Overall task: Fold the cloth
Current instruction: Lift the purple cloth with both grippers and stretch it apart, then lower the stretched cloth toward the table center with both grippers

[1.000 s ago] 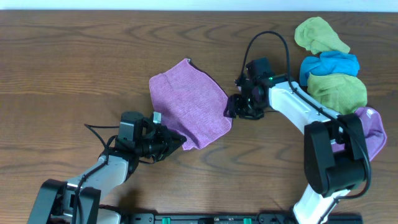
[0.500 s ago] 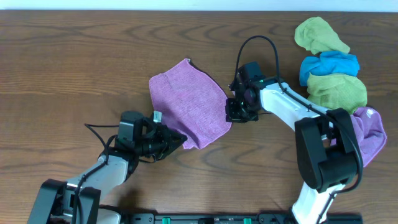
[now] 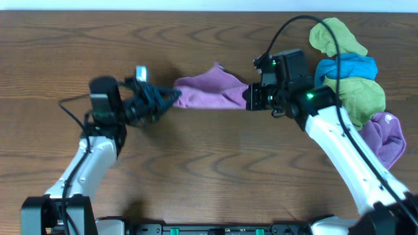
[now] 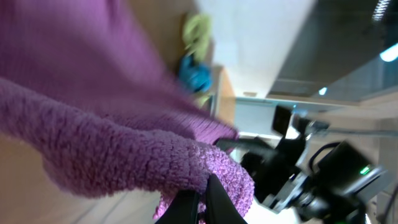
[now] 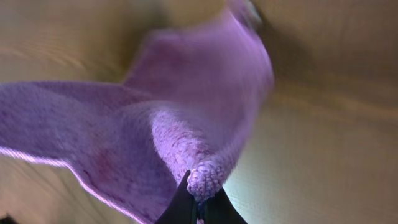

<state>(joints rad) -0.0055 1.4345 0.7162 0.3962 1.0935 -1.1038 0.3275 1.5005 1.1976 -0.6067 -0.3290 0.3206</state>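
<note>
The mauve cloth (image 3: 210, 92) hangs stretched between both grippers above the middle of the table, sagging a little at its centre. My left gripper (image 3: 171, 98) is shut on the cloth's left corner; in the left wrist view the fuzzy cloth (image 4: 124, 149) bunches over the closed gripper (image 4: 204, 202). My right gripper (image 3: 248, 98) is shut on the right corner, and the right wrist view shows a nub of cloth (image 5: 205, 177) pinched at the gripper (image 5: 198, 208), with the rest spreading away to the left.
A pile of other cloths lies at the right edge: green (image 3: 336, 36), blue (image 3: 346, 68), green (image 3: 356, 98) and a lavender one (image 3: 385, 137). Bare wooden table (image 3: 209, 176) lies below and in front of the arms.
The right gripper closed on the cloth's right corner. Both arms then lifted and pulled apart, raising the cloth off the table and stretching it toward the back.
</note>
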